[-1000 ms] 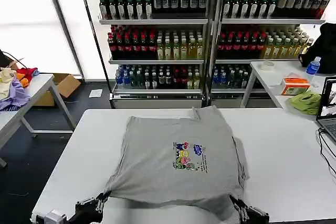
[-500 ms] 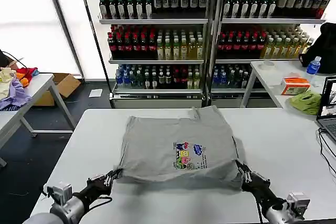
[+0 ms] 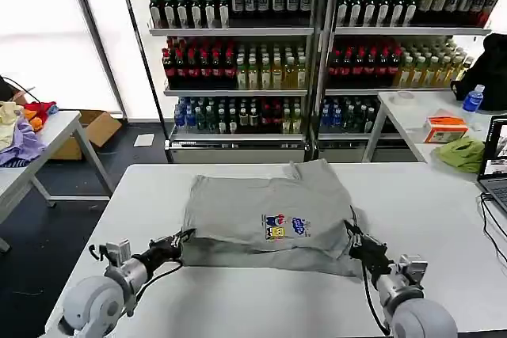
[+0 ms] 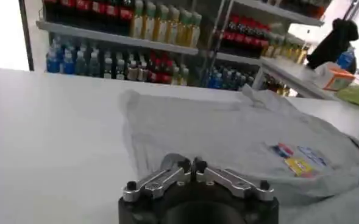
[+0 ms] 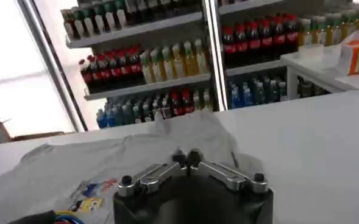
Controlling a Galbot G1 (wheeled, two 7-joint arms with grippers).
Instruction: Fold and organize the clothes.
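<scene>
Grey T-shirt [image 3: 265, 213] lies part-folded at centre of white table [image 3: 444, 227]. Left hand [image 3: 184, 237] is beside shirt's near-left edge; right hand [image 3: 351, 235] is beside its near-right edge, fingers open.

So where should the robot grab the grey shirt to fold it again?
Probably the two near corners of the grey shirt, where the left gripper and right gripper already wait open. The shirt lies flat on the white table with its near edge facing the robot, so coming from the robot's side, low along the table, suits that thin edge.
</scene>
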